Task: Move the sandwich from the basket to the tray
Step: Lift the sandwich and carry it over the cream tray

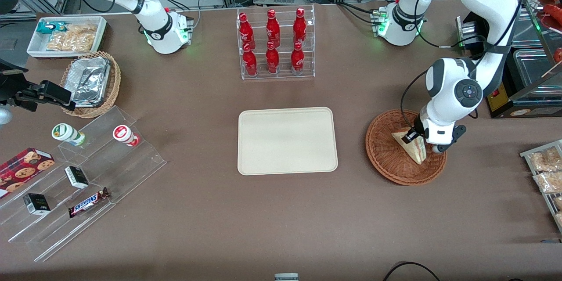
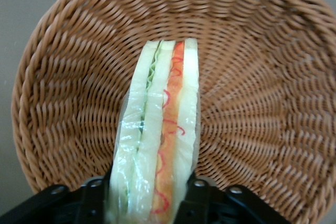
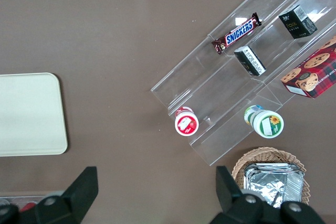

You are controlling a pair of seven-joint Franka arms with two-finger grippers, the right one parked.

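My gripper is inside the basket, pinching the sandwich by its two bread faces. In the wrist view the fingers press both sides of the sandwich, cut edge facing the camera, with the basket weave below it. The sandwich is in the basket. The tray lies beside the basket, toward the parked arm's end.

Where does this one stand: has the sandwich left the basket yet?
Not yet. The gripper is down in the basket, fingers on either side of the sandwich, which still sits inside the wicker. Done: the reach and grasp. Left: lifting it and carrying it to the tray, which holds nothing.
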